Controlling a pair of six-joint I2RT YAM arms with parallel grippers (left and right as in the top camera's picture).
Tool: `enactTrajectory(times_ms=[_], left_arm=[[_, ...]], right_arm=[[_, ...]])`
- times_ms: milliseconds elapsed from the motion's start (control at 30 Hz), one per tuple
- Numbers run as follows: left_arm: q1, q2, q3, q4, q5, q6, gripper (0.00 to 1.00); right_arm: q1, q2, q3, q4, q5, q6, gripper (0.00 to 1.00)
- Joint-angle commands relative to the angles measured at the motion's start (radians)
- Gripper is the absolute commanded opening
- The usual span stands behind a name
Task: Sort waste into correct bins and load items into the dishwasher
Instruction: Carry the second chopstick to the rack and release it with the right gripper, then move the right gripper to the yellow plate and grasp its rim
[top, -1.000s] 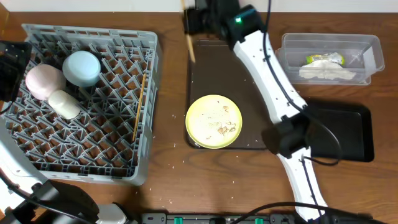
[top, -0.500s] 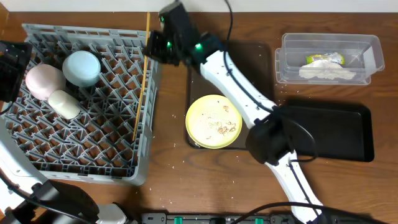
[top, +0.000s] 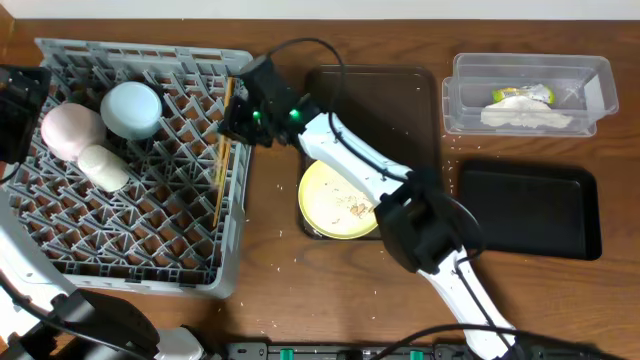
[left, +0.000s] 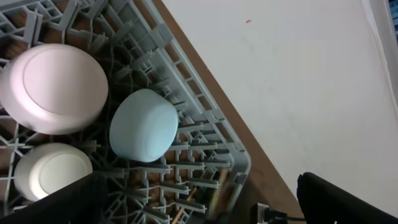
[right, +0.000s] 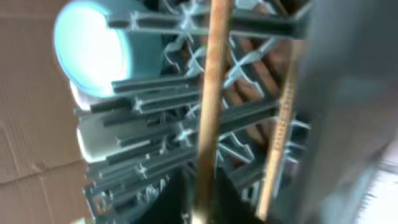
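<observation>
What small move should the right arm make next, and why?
Probably lower a little and release: the right gripper holds a chopstick over the dish rack's right side, close beside the second chopstick already lying in the lattice.

I log colours: rack (top: 60, 240) grey lattice | pink bowl (top: 68, 130) pale | blue bowl (top: 131, 108) light | cup (top: 103, 167) white | plate (top: 330, 205) pale yellow, beige-speckled | tray (top: 530, 215) glossy black | chopsticks (top: 217, 190) tan wood
</observation>
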Motion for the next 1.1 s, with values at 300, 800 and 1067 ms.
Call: enactTrajectory(times_ms=[300,800,1067], left_arm=[[0.002,-0.018,0.000,0.002,-0.008,0.024,0.98],[0.002,-0.018,0.000,0.002,-0.008,0.024,0.98],[0.001,-0.018,0.000,0.001,-0.003,0.022,0.98]], right_arm=[[-0.112,-0.096,-0.012,-0.021,0.059,-0.265,0.50],[-0.410,-0.440,-0.012,-0.578,0.213,-0.929,0.99],[-0.452,-0.426,-0.094,-0.867,0.208,-1.041,0.99]])
